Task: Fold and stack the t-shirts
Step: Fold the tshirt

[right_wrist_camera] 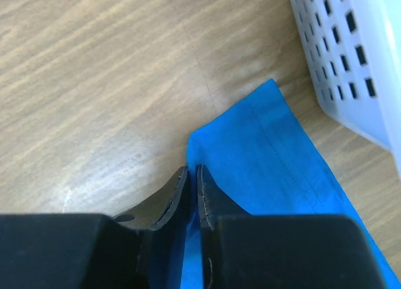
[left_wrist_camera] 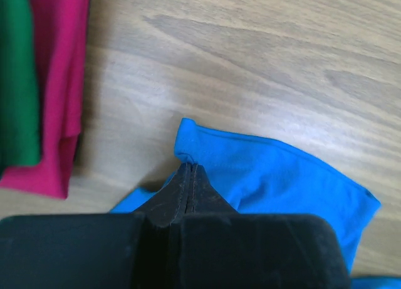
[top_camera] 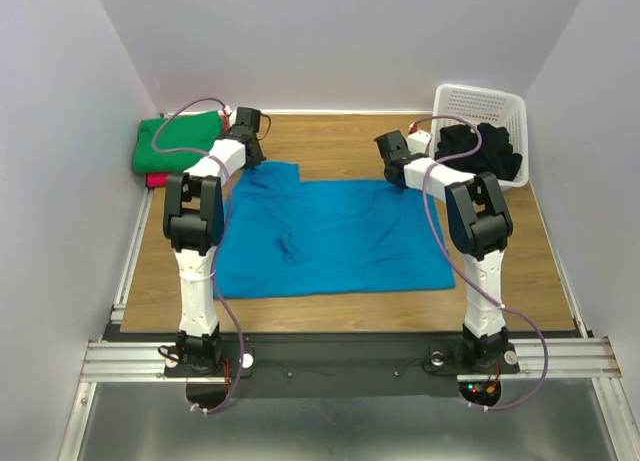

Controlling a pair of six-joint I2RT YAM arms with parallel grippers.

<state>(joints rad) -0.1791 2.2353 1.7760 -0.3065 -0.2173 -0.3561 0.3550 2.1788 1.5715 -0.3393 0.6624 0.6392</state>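
Black fingers of my left claw [left_wrist_camera: 189, 171] fill the bottom of the left wrist view, pressed together, pinching the far-left corner of the turquoise t-shirt [left_wrist_camera: 269, 176]. Cloth shows on both sides of the tips, and the corner hem bunches up right at them. My right claw [right_wrist_camera: 192, 172] is the same: fingers nearly together with a thin slit, blue cloth caught between them, gripping the far-right corner of the shirt [right_wrist_camera: 269, 145].

From the top view, the turquoise t-shirt [top_camera: 330, 236] lies spread across the middle of the wooden table [top_camera: 330, 141], mostly flat, with a few wrinkles left of centre. Left claw [top_camera: 246, 141] sits at its far-left corner, right claw [top_camera: 393, 163] at its far-right corner.

Green t-shirt [top_camera: 172, 144] lies folded at the far-left of the table, on top of the red-pink t-shirt [top_camera: 155, 180], whose edge peeks out beneath; both are near my left claw but apart from it. White basket [top_camera: 478, 99] stands far-right, black t-shirts [top_camera: 485, 149] piled inside. Basket wall [right_wrist_camera: 351, 51] is just beside the blue corner, whether touching I can't tell.
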